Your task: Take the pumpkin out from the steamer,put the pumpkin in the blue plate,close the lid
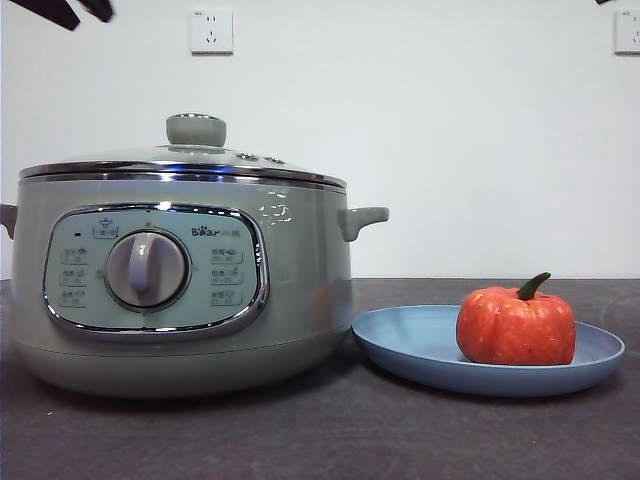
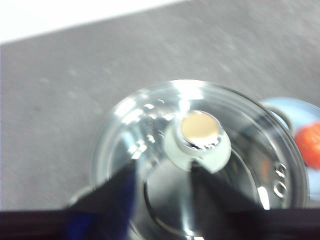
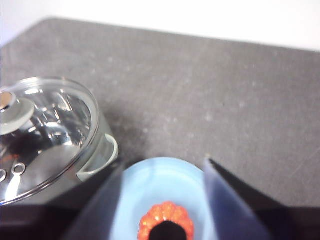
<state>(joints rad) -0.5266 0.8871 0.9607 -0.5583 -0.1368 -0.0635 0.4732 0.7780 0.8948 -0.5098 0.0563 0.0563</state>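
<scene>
- Pumpkin [image 1: 516, 327] sits upright on blue plate [image 1: 420, 345], toward the side away from the steamer; green stem up.
- Plate flat on dark table [image 1: 330, 435], rim just beside steamer [image 1: 180, 290] base.
- Lid [image 1: 180, 165] seated on steamer, knob centred, chrome rim level all round.
- Left gripper [image 2: 162, 172] above lid, jaws apart, empty, tips near knob; wrist img blurred.
- Right gripper [image 3: 162, 165] above plate w/ pumpkin, jaws wide, nothing held.
- Front view: only black arm tips at top corners; wall sockets [image 1: 211, 31] behind.
</scene>
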